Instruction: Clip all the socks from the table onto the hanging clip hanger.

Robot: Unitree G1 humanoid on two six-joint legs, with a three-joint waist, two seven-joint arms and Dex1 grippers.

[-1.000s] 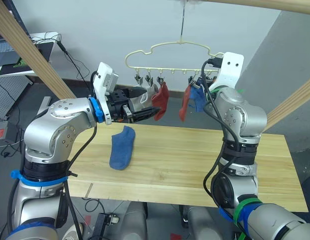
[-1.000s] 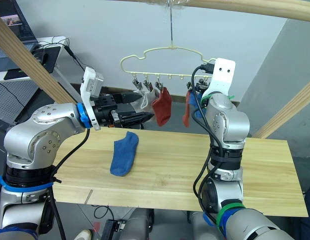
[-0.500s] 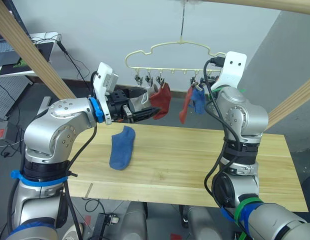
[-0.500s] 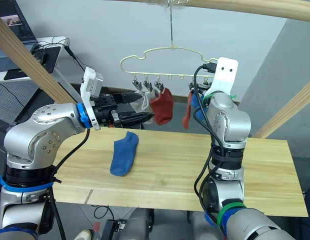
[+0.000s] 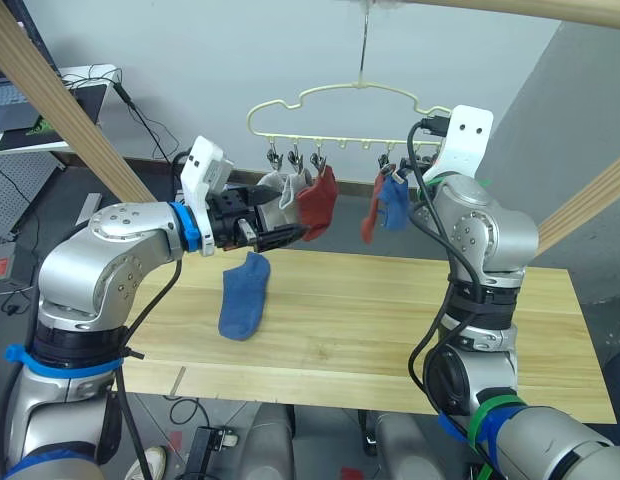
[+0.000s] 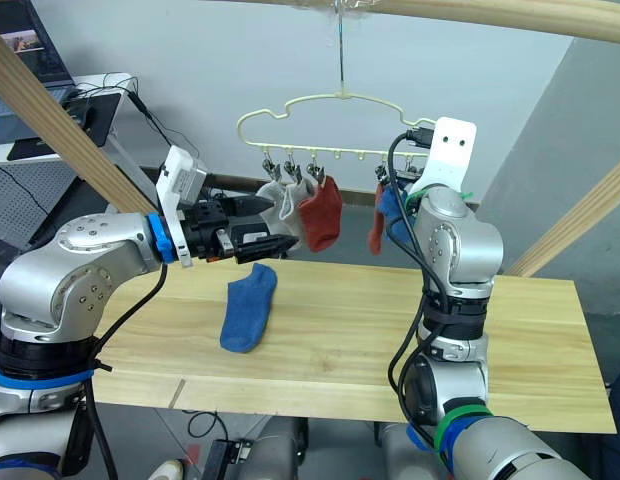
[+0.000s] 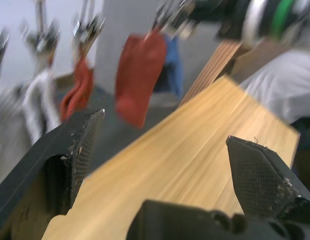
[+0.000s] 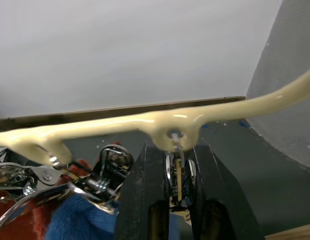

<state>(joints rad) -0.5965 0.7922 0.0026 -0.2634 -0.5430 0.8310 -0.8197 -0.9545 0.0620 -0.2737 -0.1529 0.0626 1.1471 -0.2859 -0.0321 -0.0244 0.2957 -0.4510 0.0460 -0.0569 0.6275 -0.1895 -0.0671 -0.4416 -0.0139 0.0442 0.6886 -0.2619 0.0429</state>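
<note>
Left hand [image 5: 280,236] dropped slightly, fingers apart; right hand [image 8: 175,200] clamped on clip [image 8: 176,172], forearm upright.

Bright even indoor light, soft shadows, head views sharp, left wrist view motion-blurred

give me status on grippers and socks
Left gripper open, empty, by hung socks. Right gripper shut on clip of clip hanger. One blue sock left on table.
</note>
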